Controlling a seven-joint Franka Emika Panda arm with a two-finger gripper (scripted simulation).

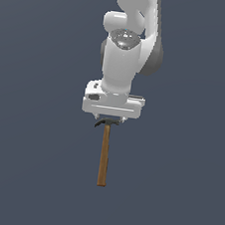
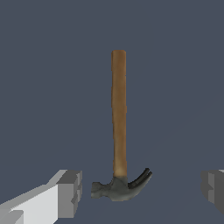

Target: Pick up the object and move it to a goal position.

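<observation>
The hammer (image 1: pixel 104 156) lies flat on the dark grey floor, its brown wooden handle stretching toward the front of the exterior view and its dark metal head (image 1: pixel 106 122) under the arm. In the wrist view the hammer (image 2: pixel 118 113) shows whole, with the head (image 2: pixel 121 187) between the two fingers. My gripper (image 1: pixel 109 118) is open, above the head, with one grey fingertip (image 2: pixel 70 193) on one side and the other fingertip (image 2: pixel 213 188) well off on the other side. Neither pad touches the hammer.
The plain dark grey floor (image 1: pixel 174 193) lies all around the hammer. The white arm (image 1: pixel 122 60) rises straight above the gripper.
</observation>
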